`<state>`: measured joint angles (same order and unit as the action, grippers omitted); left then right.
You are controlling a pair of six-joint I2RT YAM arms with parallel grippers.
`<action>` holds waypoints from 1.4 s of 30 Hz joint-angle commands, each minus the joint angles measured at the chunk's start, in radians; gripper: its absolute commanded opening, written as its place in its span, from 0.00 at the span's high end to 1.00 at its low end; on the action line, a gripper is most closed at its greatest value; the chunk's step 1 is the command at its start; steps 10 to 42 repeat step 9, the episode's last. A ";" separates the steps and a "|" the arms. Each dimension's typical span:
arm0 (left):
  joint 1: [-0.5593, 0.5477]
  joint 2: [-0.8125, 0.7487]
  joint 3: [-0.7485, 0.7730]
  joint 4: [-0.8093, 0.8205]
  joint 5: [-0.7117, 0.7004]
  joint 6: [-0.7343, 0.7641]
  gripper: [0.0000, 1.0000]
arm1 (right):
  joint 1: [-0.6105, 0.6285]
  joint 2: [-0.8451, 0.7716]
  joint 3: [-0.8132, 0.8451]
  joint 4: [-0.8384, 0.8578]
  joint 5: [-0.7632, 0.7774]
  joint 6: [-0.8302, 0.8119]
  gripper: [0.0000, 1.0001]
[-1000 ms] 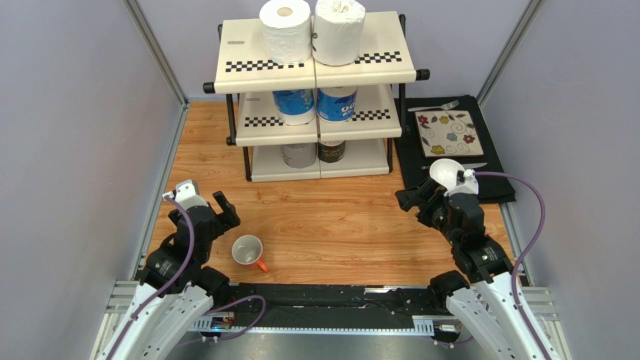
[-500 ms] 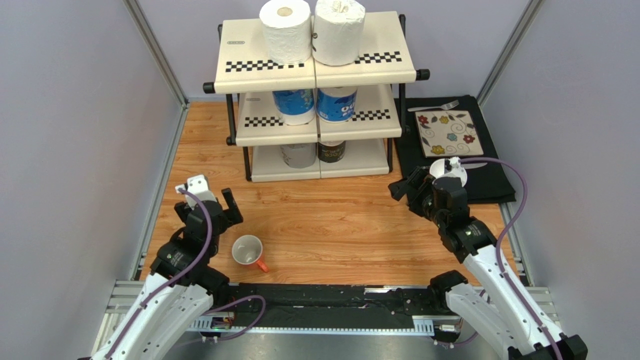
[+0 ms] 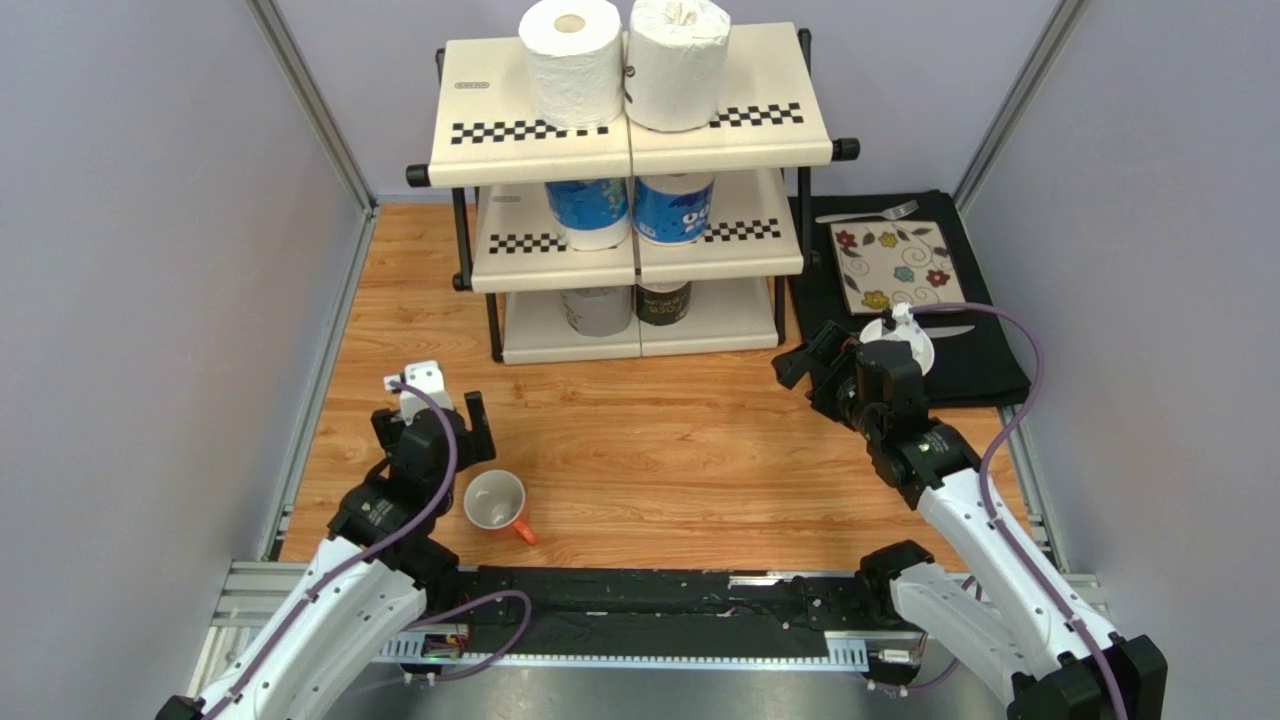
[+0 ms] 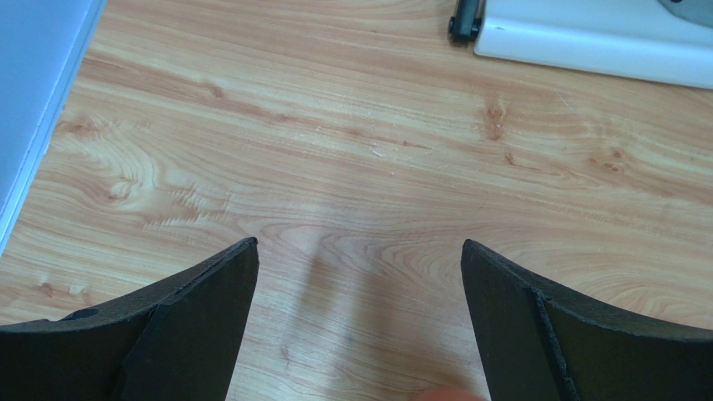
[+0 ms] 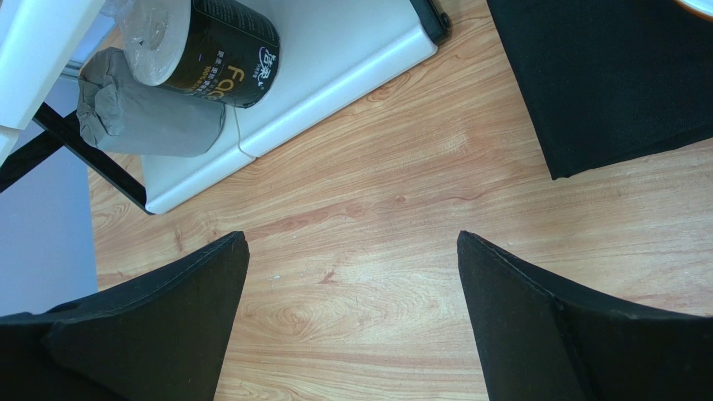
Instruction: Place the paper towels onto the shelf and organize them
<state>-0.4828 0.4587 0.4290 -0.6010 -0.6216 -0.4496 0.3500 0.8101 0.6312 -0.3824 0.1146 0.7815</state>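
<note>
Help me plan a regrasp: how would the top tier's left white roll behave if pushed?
The white roll stands on end atop the shelf, so a high push would likely tip it. Its hollow core and soft paper suggest it is light and squashable.

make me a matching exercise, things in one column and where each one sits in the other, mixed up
Things:
1. plain white rolls
2. blue-printed rolls
3. grey roll
4. mug

Places:
a. bottom tier of the shelf
b. on the wooden table, off the shelf
c. top tier
d. middle tier

Pairs: 1-c, 2-d, 3-a, 4-b
</note>
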 commanded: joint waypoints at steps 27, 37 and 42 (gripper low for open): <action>-0.002 -0.014 -0.013 0.040 0.020 0.022 0.01 | -0.002 0.000 0.033 0.053 0.017 0.016 0.02; -0.002 -0.014 -0.013 0.040 0.020 0.022 0.01 | -0.002 0.000 0.033 0.053 0.017 0.016 0.02; -0.002 -0.014 -0.013 0.040 0.020 0.022 0.01 | -0.002 0.000 0.033 0.053 0.017 0.016 0.02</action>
